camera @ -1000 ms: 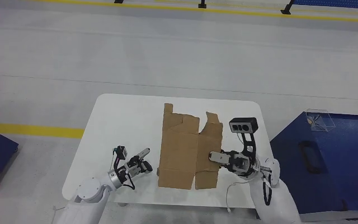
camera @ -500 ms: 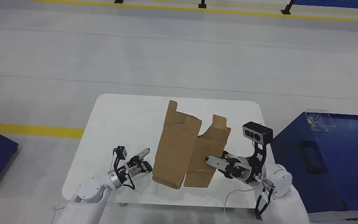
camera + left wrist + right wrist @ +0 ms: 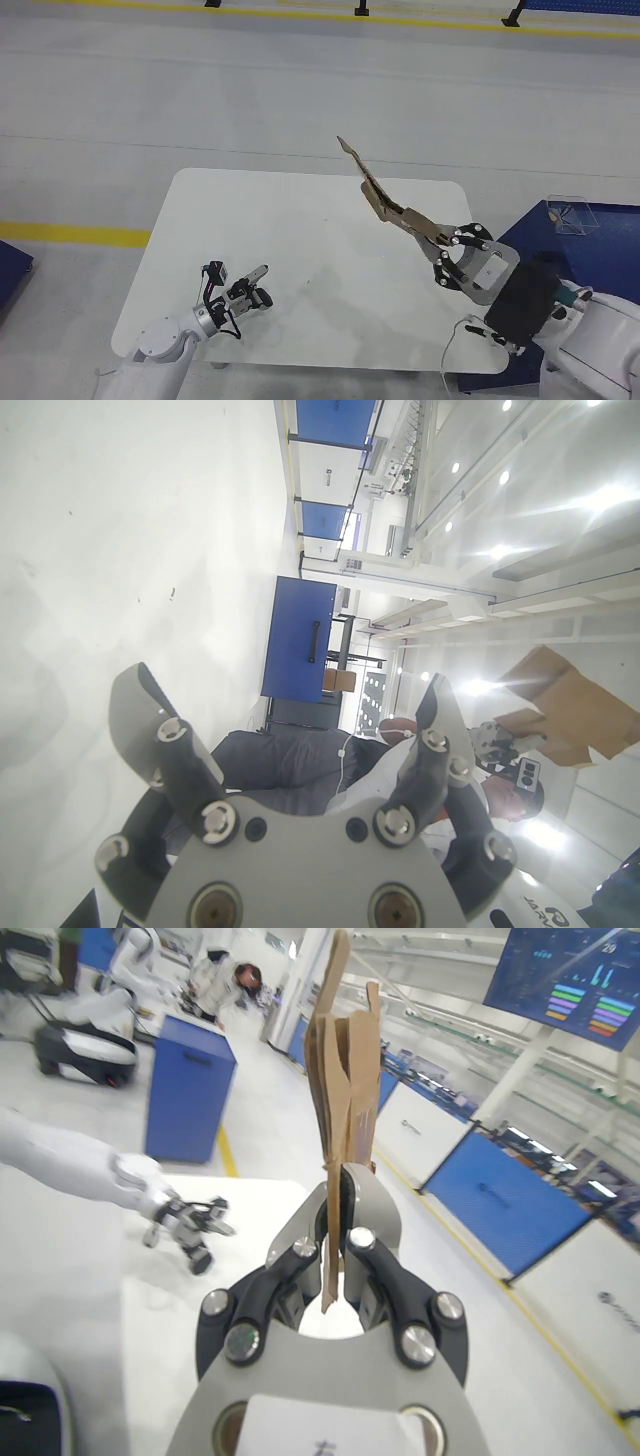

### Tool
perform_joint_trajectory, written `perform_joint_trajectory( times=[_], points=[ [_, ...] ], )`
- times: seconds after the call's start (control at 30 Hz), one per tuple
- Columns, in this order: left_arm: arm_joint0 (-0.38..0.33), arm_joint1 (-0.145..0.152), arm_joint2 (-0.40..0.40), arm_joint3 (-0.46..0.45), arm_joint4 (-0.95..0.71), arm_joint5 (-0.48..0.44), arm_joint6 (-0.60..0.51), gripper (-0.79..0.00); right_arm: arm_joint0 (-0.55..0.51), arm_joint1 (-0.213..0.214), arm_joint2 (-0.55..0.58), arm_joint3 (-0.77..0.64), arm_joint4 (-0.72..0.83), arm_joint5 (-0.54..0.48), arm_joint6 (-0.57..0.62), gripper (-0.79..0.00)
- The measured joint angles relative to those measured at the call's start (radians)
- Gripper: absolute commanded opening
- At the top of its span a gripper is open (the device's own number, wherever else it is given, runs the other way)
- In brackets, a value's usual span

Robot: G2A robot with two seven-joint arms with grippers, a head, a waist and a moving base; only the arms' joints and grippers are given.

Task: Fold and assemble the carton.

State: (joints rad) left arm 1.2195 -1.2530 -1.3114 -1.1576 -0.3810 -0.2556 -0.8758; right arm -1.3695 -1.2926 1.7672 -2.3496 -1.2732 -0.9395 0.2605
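The one flattened brown cardboard carton hangs in the air, off the white rounded surface, pinched at one end by the right gripper. In the top view it shows edge-on, as a thin slanted strip rising from the fingers above the far right part of the surface. Its free end lies past the surface's far edge. In the right wrist view the carton stands up from the right gripper. Its layers stand partly apart, notched flaps are at the free end, and a short strip pokes back past the fingers, which are closed tight on the cardboard.

The left gripper sits low near the near left corner of the surface, its two fingers spread wide and gripping nothing. A broad stretch of white surface lies between it and the carton, well apart. One blue cabinet stands just beside the surface's right edge.
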Motion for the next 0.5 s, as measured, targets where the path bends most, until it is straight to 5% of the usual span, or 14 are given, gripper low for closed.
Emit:
perform_joint_trajectory(
  times=[0.1, 0.27, 0.37, 0.5],
  points=[
    [0.0, 0.0, 0.0, 0.0, 0.0, 0.0, 0.0, 0.0, 0.005, 0.012, -0.08, 0.0, -0.422, 0.103, -0.271, -0.785],
    [0.0, 0.0, 0.0, 0.0, 0.0, 0.0, 0.0, 0.0, -0.153, 0.04, -0.243, 0.0, -1.079, 0.503, -0.689, -0.785],
    [0.0, 0.0, 0.0, 0.0, 0.0, 0.0, 0.0, 0.0, -0.257, 0.048, -0.3, 0.0, -1.349, 0.748, -0.801, -0.785],
    [0.0, 0.0, 0.0, 0.0, 0.0, 0.0, 0.0, 0.0, -0.346, 0.054, -0.357, 0.0, -1.631, 1.015, -0.802, -0.785]
  ],
)
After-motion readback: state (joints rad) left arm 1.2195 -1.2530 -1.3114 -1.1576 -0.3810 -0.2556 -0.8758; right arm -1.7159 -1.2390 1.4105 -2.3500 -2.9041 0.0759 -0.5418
